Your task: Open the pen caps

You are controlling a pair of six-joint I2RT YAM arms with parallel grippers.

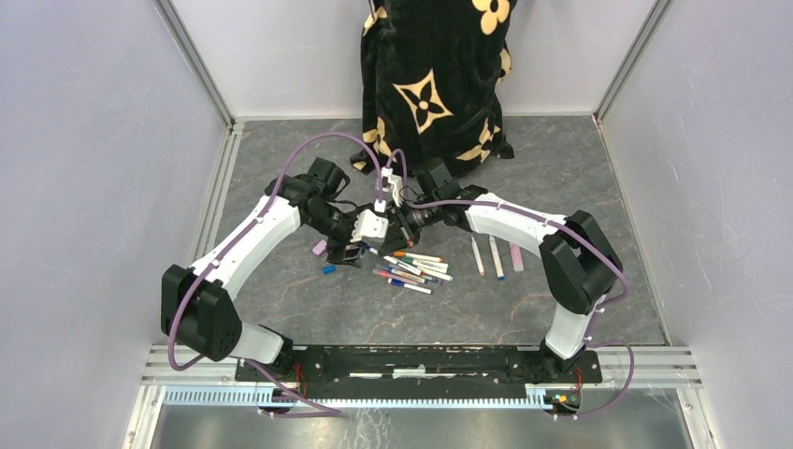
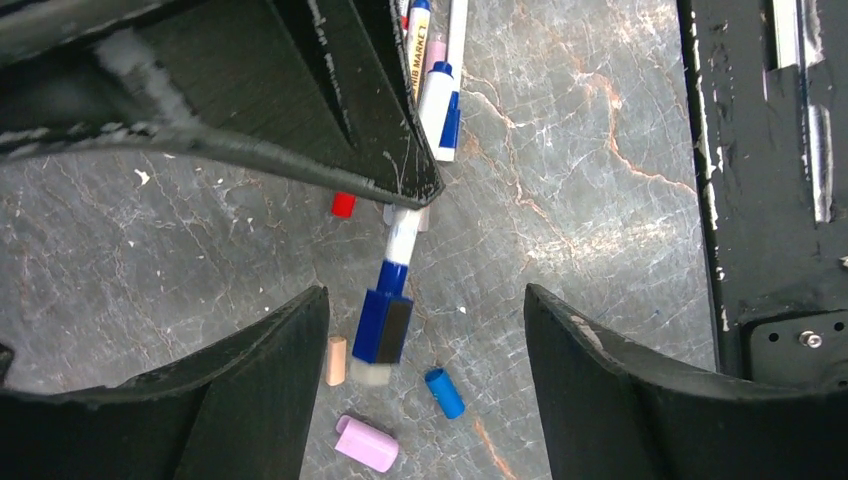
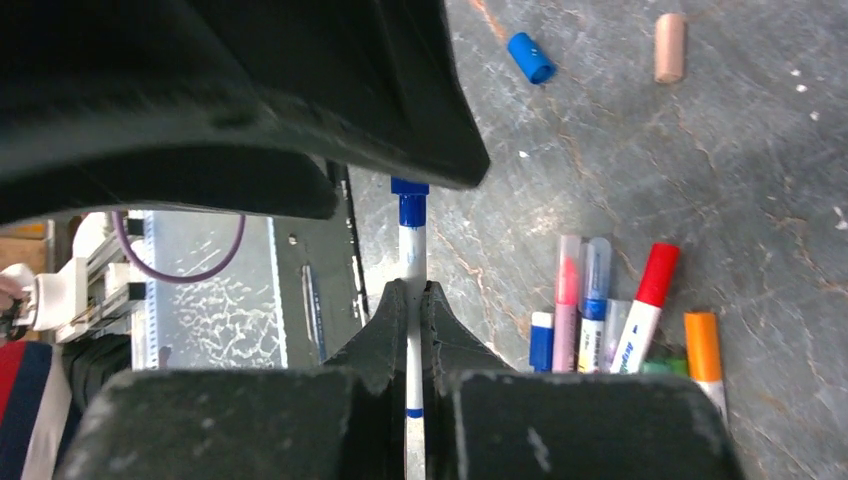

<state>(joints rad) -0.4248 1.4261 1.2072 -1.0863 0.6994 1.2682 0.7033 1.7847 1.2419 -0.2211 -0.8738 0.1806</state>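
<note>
Cap (image 2: 383, 325) of a blue marker inside our left claw (image 2: 425, 298), not yet pulled.
Our right claw (image 3: 412, 292) pinches the white pen (image 3: 411, 250) mid-barrel; the left claw gapes wide around its cap, touching neither side. Next, we judge: close on it and pull straight off. Under the left claw lies a loose pink cap (image 2: 366, 444); past its tips another pen (image 2: 416, 50) reads "MARKE".

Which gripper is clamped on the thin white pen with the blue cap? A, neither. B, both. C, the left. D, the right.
D: the right gripper is shut on the barrel of the thin white pen, while the left gripper stands open, its fingers clear of the blue cap.
</note>
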